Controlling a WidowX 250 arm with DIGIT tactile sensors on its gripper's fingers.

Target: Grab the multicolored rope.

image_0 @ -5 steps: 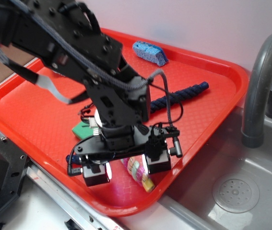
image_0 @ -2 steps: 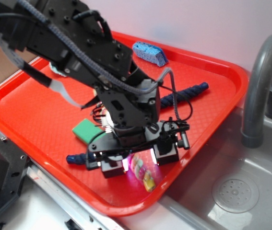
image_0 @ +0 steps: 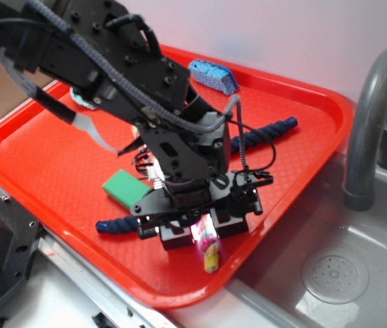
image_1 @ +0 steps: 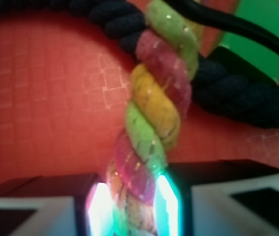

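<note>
So the setting is a grey sink (image_0: pixel 357 273) with a curved faucet (image_0: pixel 374 130) off to the side, pale wall behind, and a big red tray (image_0: pixel 36 164) sitting over the sink's edge. Everything that matters is in that tray.

The fingers (image_1: pixel 130 201) are down at tray level and closed in on the rope (image_1: pixel 154 128), the twisted pink, yellow and green one. In the wrist view both pads press its sides with no gap showing, so I'd call that a grip on the rope's near end. The rest of it runs straight away from the fingers.

What worries me: just past the fingers the rope crosses the navy rope (image_1: pixel 237 93). They touch there, and the navy one is underneath. If the navy one is snagged with it, a lift could drag it along. Also the grip is near one end, not the middle, so the free length will probably dangle and swing, and a soft twisted rope could slide out of the pads.

Also in the tray: a green block (image_0: pixel 121 186) off to one side of the fingers, right by the navy rope, and a blue sponge (image_0: pixel 213 75) well apart at the far rim. The sink basin itself looks empty apart from its drain.
</note>
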